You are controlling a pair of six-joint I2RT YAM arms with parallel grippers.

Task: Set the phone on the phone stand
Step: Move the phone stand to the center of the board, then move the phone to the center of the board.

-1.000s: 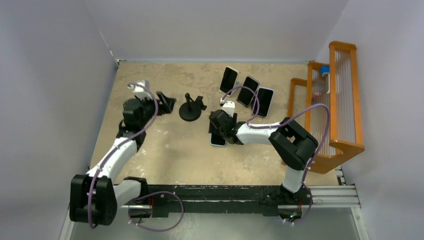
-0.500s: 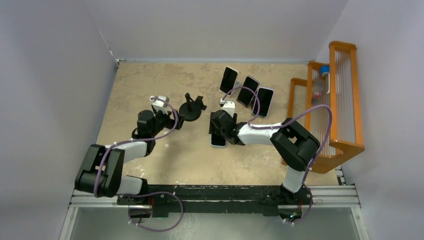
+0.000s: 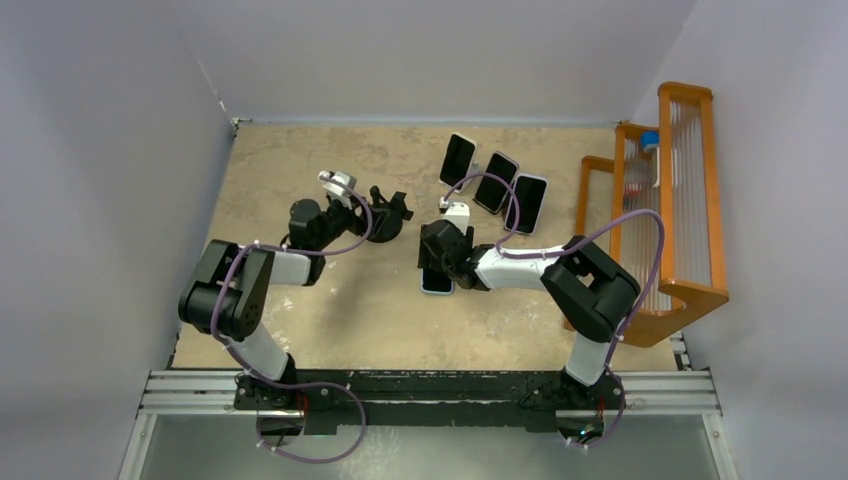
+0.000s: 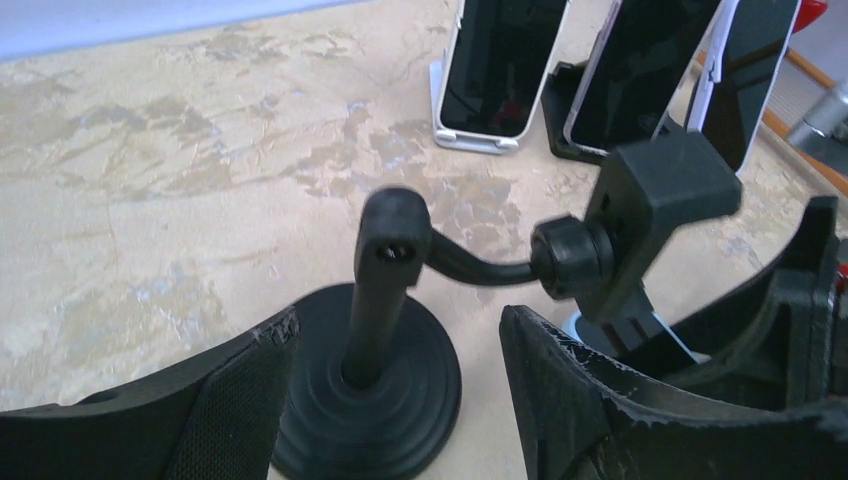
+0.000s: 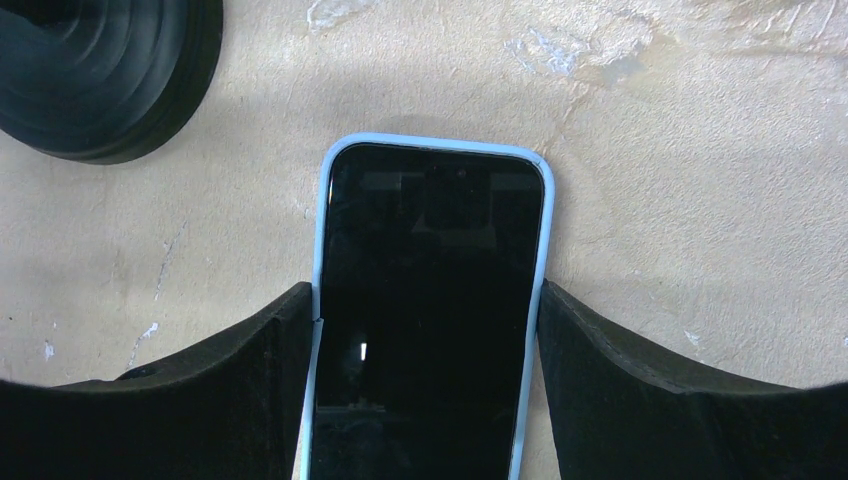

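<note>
Right of the phone stand, the right gripper clasps the flat-lying blue-cased phone. Left gripper, jaws apart, straddles the stand's post and should clamp it next.

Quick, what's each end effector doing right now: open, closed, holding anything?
Left end effector: open, fingers either side of the phone stand.
Right end effector: closed on the blue-cased phone.

We see our fingers spread either side of the stand's base. Three phones lean behind it.
</note>
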